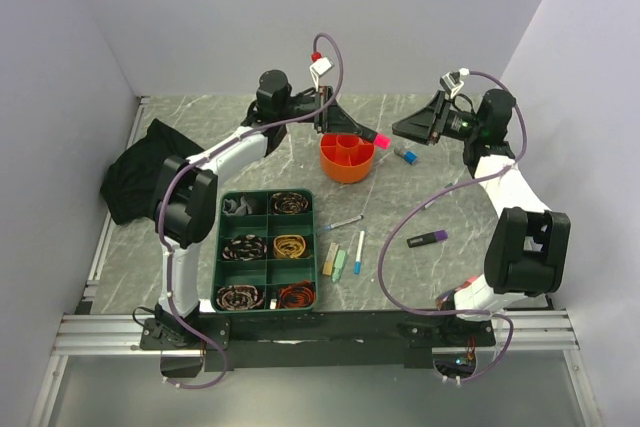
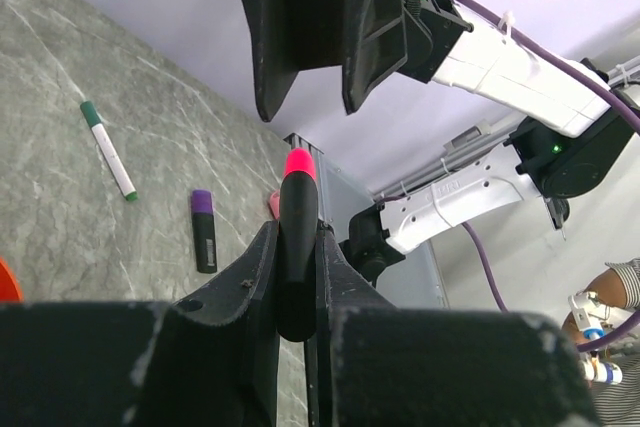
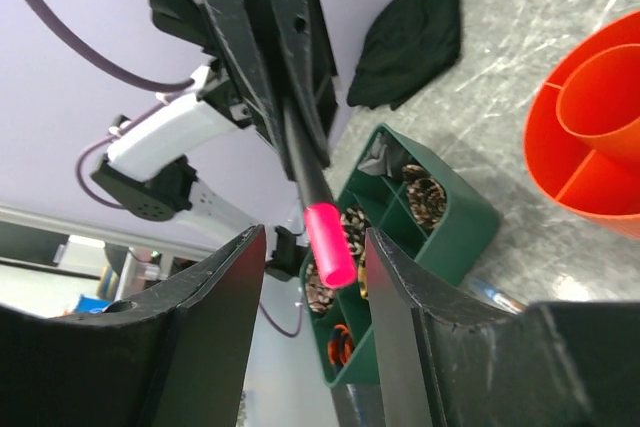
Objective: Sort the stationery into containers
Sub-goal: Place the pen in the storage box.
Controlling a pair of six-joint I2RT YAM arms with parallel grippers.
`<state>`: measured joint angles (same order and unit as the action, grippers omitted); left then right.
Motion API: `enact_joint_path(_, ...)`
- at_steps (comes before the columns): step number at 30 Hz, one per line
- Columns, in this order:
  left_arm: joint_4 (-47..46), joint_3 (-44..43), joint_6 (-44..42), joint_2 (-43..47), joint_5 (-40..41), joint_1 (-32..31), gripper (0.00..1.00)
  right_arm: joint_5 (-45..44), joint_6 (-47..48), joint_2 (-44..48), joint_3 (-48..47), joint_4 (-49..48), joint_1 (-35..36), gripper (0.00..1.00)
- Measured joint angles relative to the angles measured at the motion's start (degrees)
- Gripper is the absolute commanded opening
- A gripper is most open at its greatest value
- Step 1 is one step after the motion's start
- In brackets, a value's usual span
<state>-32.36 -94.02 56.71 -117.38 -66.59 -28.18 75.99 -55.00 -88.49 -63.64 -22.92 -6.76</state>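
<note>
Left gripper [image 2: 297,247] is clamped on a black marker [image 2: 298,209] with a pink cap, held raised near the far rim of the orange pot [image 1: 347,169]. Right gripper [image 1: 408,129] faces it, jaws apart, with the cap between them and no visible contact. A purple marker [image 1: 427,238] lies on the table [image 1: 440,197]

1. The top external camera is looking steeply down from above the grey marbled desk's [image 1: 430,272] near edge, covering its whole surface.
2. The left wrist camera is looking past its own fingers [image 2: 245,287] toward the desk's near right corner, close on the black marker with a pink cap [image 2: 298,227].
3. The right wrist camera is facing the left edge, sharing that marker, plus the round orange plastic pot [image 3: 590,157] with the top view.
</note>
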Motion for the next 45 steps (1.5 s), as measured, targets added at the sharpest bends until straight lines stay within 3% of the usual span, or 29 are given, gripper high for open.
enact_joint_path(8, -1.29, -1.09, 1.33, -0.46, -0.2, 0.11, 0.01, -0.02, 6.93, 0.0, -0.11, 6.29, 1.03, 0.53)
enact_joint_path(15, -2.05, -1.49, 1.66, -0.66, -0.2, 0.07, 0.01, 0.02, 7.52, -0.81, -0.46, 6.62, 2.93, 0.51)
enact_joint_path(21, -2.58, -1.51, 1.7, -0.87, -0.22, 0.07, 0.01, 0.15, 6.86, -1.14, -1.25, 5.66, 4.28, 0.39)
enact_joint_path(27, -3.34, -2.36, 2.69, -2.1, -0.59, 0.09, 0.01, 0.2, 5.99, -1.68, -1.27, 4.63, 4.68, 0.33)
enact_joint_path(34, -4.22, -3.1, 4.09, -2.89, -1.57, 0.2, 0.01, 0.72, 6.19, -1.75, -1.27, 4.46, 4.76, 0.15)
enact_joint_path(35, -4.46, -3.32, 4.26, -3.19, -1.75, 0.2, 0.12, 0.72, 6.23, -1.75, -1.27, 4.46, 4.76, 0.11)
enact_joint_path(37, -4.81, -3.56, 4.68, -3.69, -2.01, 0.24, 0.46, 0.68, 6.47, -1.75, -1.27, 4.59, 4.74, 0.07)
enact_joint_path(38, -4.85, -3.63, 4.68, -3.85, -2.08, 0.28, 0.74, 0.68, 6.49, -1.75, -1.27, 4.85, 4.74, 0.05)
enact_joint_path(41, -3.45, -3.72, 3.39, -4.52, 0.13, 0.66, 0.99, 1.49, 8.7, -1.75, -3.28, 9.03, 4.98, 0.04)
enact_joint_path(45, 0.35, -3.72, 0.35, -5.22, 1.64, 2.32, 0.99, -0.66, 18.51, -1.77, -12.31, 22.14, 4.87, 0.03)
